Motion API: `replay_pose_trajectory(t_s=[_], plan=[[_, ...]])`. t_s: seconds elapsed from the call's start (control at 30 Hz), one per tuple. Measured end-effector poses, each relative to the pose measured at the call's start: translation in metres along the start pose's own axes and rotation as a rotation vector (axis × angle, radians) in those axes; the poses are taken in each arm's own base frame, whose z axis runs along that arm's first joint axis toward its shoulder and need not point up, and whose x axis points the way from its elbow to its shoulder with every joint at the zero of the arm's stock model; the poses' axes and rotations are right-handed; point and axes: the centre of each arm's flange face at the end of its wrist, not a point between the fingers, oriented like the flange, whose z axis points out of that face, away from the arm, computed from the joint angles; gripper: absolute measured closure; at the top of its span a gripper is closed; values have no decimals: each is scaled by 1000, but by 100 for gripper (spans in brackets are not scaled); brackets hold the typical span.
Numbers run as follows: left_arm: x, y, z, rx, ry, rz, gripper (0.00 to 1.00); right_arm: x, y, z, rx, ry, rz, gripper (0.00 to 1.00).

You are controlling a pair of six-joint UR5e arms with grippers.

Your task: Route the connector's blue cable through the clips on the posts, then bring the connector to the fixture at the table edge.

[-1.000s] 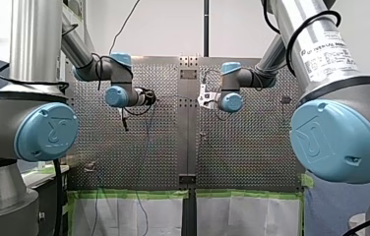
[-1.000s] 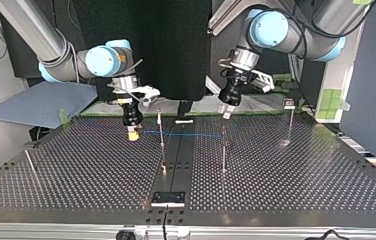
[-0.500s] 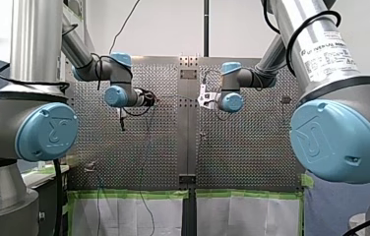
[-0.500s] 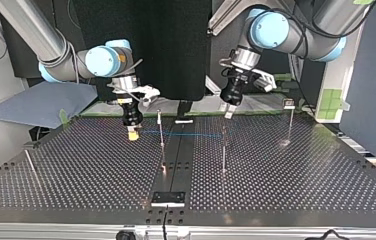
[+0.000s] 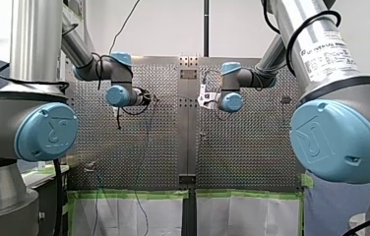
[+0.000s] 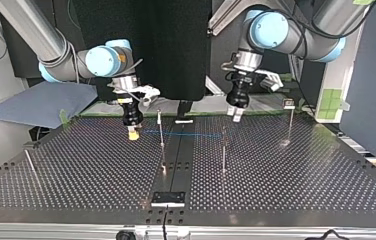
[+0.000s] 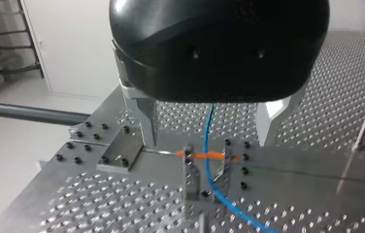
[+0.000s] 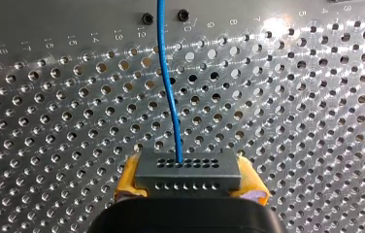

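Where my right arm's tube crosses the upper right of the front view, a white label (image 5: 328,53) carries lines of print too blurred to read. The blue joint cap (image 5: 338,140) below it bears an embossed logo. In the right wrist view, numerals (image 8: 117,35) are stamped on the table (image 8: 292,121) along a row of holes, among them 12, 13 and 14.

My right gripper (image 8: 190,180) has its yellow pads (image 8: 128,177) pressed onto the two ends of the dark grey connector (image 8: 188,167), pinching it. The blue cable (image 8: 170,97) leaves the connector's face and runs ahead over the holes. Left of centre in the top view, it runs level past one post (image 6: 161,127) to a second post (image 6: 223,145).

My left gripper (image 7: 209,131) has its metal fingers (image 7: 147,121) spread wide and holds nothing. Beyond them the cable passes between the prongs of a clip (image 7: 205,167) marked with orange.

The fixture (image 6: 168,198) sits at the bottom centre of the top view, well apart from the connector.
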Motion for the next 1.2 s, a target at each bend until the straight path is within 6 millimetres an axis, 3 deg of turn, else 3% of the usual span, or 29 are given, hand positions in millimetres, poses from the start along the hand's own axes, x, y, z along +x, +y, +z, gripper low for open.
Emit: replay_pose_trajectory(t_s=[0.5,1.2], plan=[[2,4,9,-102,-3,30,0,0,0,0,3,2,-1,100],[0,-14,12,-71,-4,42,0,0,-1,0,4,-1,-1,100]])
